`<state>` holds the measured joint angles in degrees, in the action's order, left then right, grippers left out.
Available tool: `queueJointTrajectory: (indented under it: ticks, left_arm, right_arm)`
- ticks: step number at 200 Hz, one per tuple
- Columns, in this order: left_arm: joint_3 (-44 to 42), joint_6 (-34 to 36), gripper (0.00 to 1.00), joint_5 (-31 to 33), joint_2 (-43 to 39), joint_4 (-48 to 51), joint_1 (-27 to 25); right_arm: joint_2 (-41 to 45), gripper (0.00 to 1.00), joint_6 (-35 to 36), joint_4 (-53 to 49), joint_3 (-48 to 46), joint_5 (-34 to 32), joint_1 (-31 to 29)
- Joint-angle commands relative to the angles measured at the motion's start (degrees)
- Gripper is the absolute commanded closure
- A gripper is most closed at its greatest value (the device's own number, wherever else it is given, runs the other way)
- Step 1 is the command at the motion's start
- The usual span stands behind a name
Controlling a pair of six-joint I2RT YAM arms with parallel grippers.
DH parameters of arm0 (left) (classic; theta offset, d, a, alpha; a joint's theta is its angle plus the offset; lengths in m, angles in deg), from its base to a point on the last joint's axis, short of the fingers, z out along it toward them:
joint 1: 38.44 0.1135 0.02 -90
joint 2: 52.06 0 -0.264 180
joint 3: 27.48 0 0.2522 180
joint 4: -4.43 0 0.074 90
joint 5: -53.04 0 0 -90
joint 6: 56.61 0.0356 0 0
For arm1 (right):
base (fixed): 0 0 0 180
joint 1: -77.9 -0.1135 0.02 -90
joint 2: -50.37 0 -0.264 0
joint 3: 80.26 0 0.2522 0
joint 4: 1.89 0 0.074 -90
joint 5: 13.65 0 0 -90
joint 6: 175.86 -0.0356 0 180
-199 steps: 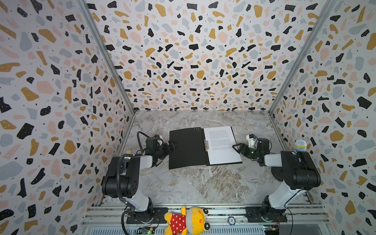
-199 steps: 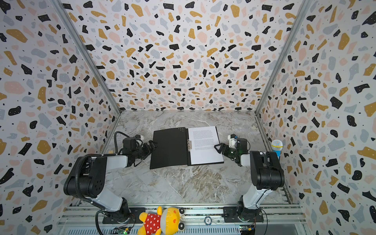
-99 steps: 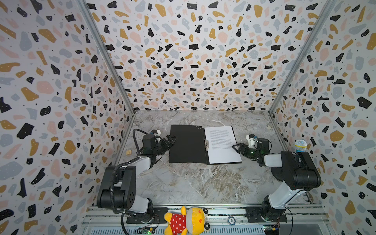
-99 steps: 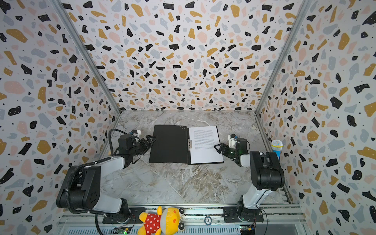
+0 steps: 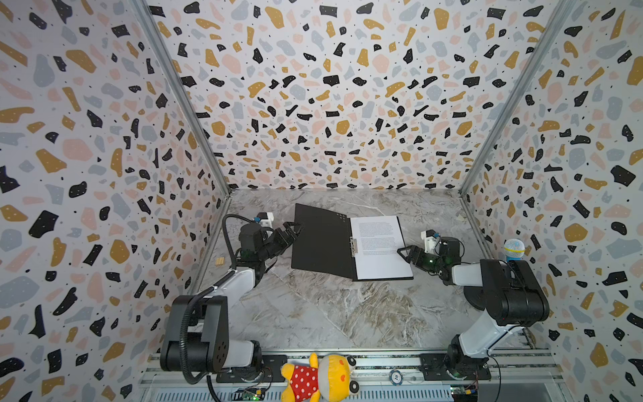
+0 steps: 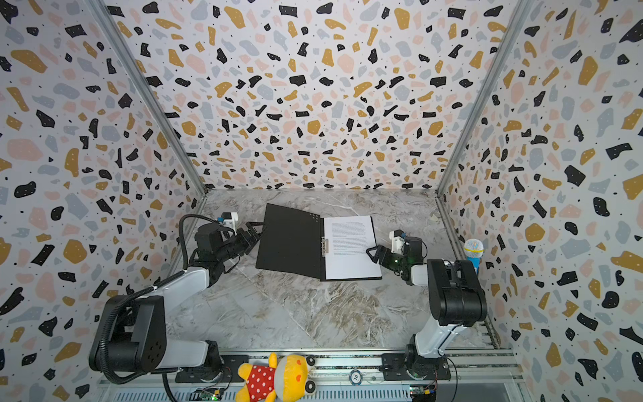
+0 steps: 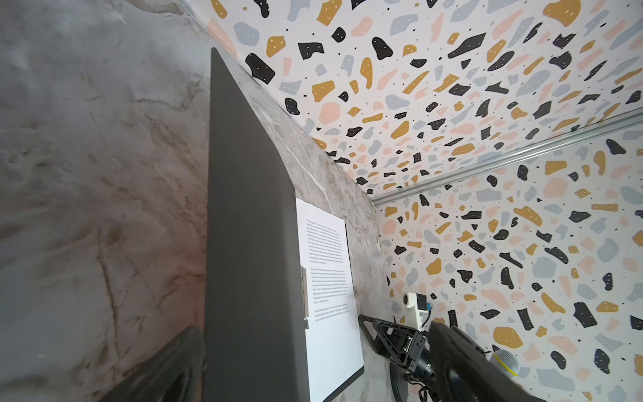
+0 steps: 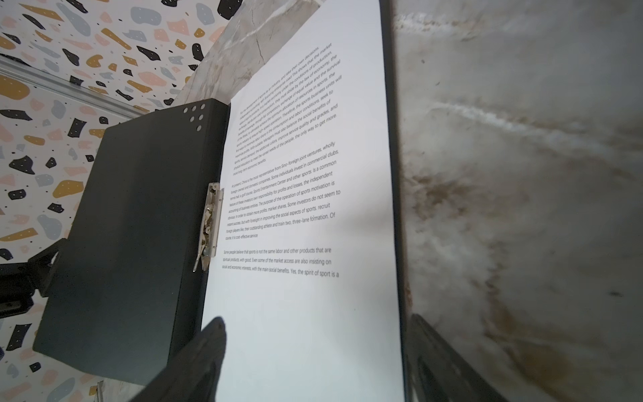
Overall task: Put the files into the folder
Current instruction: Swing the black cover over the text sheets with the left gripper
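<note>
Since the printed sheet [image 5: 379, 250] already lies in the open folder [image 5: 322, 243], the step in hand looks like closing the cover.

Left hand [image 5: 293, 229]: released, jaws spread wide, set at the outer long edge of the folder's black cover. That edge runs crosswise to the hand's reach and is tilted up off the table [image 5: 330, 313]. Contact between finger and card: cannot tell.

Straight ahead of this hand, in order: cover, metal clip [image 5: 353, 245] at the spine, sheet, then the right hand [image 5: 403, 253] facing back.

Right hand: released, jaws apart, straddling the folder's opposite long edge, with one finger [image 8: 205, 348] over the paper and its mate over bare table.

Only one sheet shows; a second is not visible.

Judgement: the left hand is nearer the cover. The cover would swing down toward the right hand, which stands in its path.

Beyond, well apart: toy microphone [image 5: 514, 249] and plush toy [image 5: 320, 377].
</note>
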<state>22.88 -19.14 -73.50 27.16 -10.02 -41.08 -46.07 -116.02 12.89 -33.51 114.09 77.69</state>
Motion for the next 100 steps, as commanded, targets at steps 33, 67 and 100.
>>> queueJointTrajectory:
  ticks: [33,67,100]
  left_arm:
    - [2.1,-4.3,0.0,-3.1,-4.7,-3.3,-1.8]
    - [3.3,-5.3,0.01,-2.7,-5.3,-4.5,-2.7]
    - [4.9,-7.2,0.0,-1.6,-4.4,-6.7,-5.5]
  right_arm:
    - [-1.3,0.18,-1.6,-9.1,-3.1,2.1,-2.0]
    - [-1.2,0.18,-1.9,-8.7,-3.2,2.1,-2.5]
    - [-1.1,0.18,-2.3,-8.4,-3.2,2.1,-3.3]
